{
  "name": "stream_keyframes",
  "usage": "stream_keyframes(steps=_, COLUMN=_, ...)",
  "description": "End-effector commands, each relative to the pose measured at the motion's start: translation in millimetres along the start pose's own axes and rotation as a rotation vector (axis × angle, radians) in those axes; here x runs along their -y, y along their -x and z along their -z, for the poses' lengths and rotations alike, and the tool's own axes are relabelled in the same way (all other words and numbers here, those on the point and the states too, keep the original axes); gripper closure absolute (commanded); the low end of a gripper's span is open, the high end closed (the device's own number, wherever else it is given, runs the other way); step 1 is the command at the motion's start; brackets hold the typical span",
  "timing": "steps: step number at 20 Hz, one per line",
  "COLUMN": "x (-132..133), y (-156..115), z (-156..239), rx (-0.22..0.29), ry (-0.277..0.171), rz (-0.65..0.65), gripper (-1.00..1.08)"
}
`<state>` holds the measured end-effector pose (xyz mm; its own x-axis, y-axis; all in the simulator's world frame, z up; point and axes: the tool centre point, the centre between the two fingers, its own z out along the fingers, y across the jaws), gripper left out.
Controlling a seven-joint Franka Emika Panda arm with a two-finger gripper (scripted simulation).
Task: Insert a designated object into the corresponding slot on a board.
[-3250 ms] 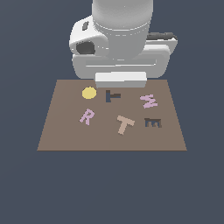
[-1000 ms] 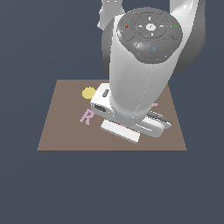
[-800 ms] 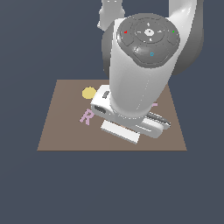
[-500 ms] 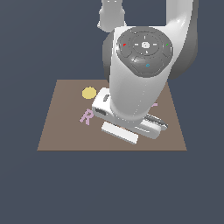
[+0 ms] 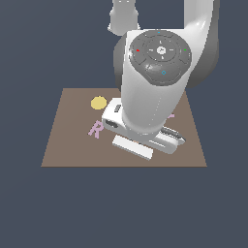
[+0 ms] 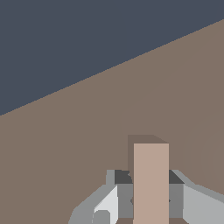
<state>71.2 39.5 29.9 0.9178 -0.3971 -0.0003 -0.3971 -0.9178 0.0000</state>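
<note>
Wrist view: gripper clamped on tan T block, one finger either side, block's long axis running straight out past fingertips. Brown board beneath. T slot hidden behind arm in exterior view; direction from block not readable.

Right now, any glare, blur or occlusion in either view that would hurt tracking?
Exterior view: flat even render, no glare or blur, but the arm hides most of the board; only the pink R and yellow disc show clearly. Wrist view: sharp, faint shading only; the T block sits between the gripper fingers and blocks the view ahead, and the slot is not visible.
</note>
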Motion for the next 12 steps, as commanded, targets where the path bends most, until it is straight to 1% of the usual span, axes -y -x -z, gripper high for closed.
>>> stream_keyframes(steps=1, x=-0.1, y=0.0, z=0.1, rx=0.000, ry=0.000, rz=0.000, gripper=1.08)
stream_keyframes(steps=7, x=0.9, y=2.3, z=0.1, rx=0.000, ry=0.000, rz=0.030, gripper=1.08)
stream_keyframes(steps=12, x=2.8, y=7.7, z=0.5, rx=0.000, ry=0.000, rz=0.100, gripper=1.08)
